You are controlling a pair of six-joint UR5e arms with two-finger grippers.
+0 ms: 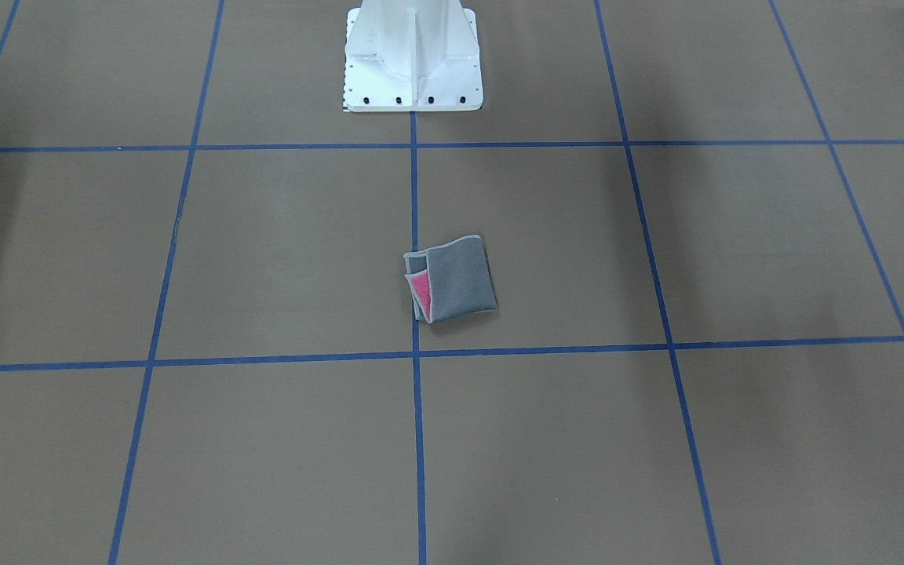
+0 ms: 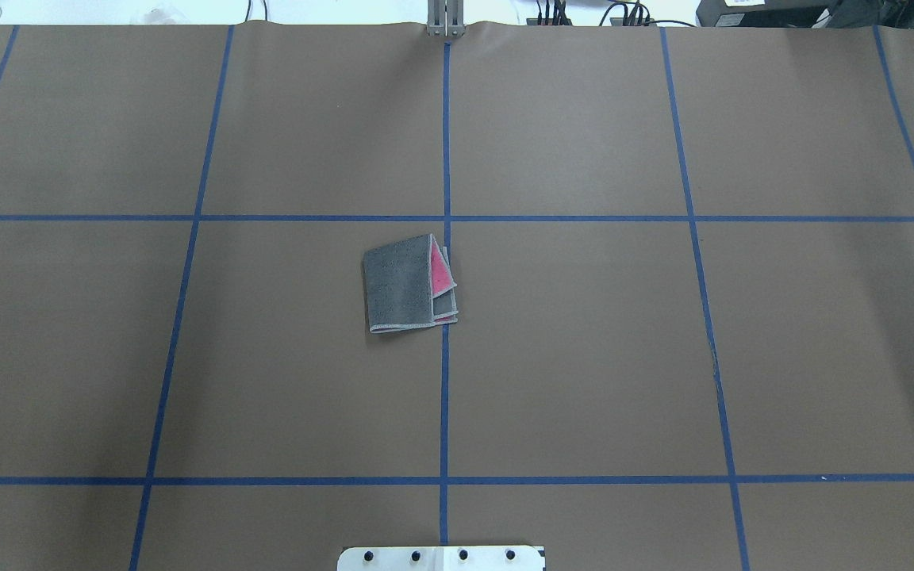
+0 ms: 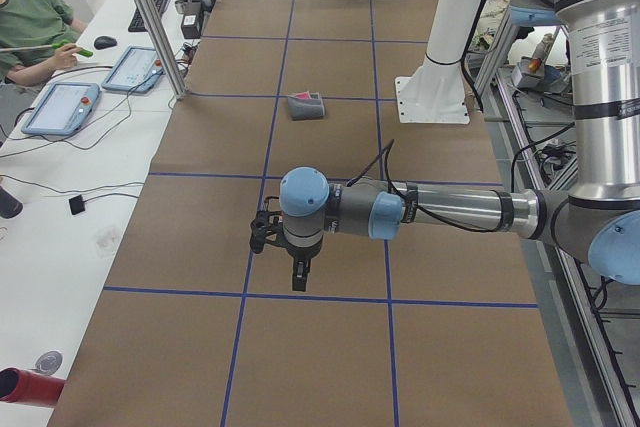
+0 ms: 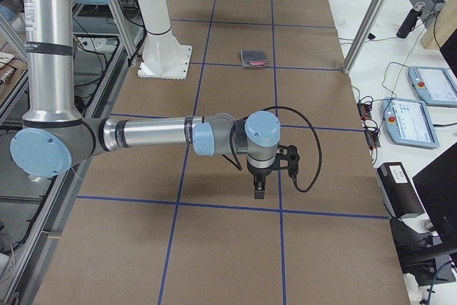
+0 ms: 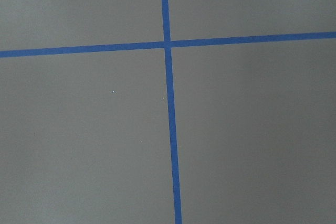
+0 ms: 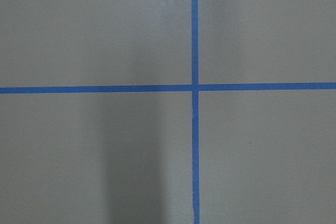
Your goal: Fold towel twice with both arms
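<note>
The towel [image 1: 458,281] lies folded into a small square near the table's middle, grey face up, with a pink triangle and light grey edges showing on one side. It also shows in the overhead view [image 2: 398,285] and small in the side views [image 3: 306,105] [image 4: 254,58]. The left gripper [image 3: 297,277] hangs over the table's left end, far from the towel, and I cannot tell whether it is open or shut. The right gripper [image 4: 258,189] hangs over the right end, equally far, and I cannot tell its state either. Both wrist views show only brown table and blue tape.
The white pedestal base [image 1: 413,59] stands at the robot's edge of the table. Blue tape lines [image 2: 445,396] grid the brown surface. Aluminium posts [image 3: 150,17] [image 4: 368,19], tablets [image 3: 60,107] and a seated operator [image 3: 30,22] line the far side.
</note>
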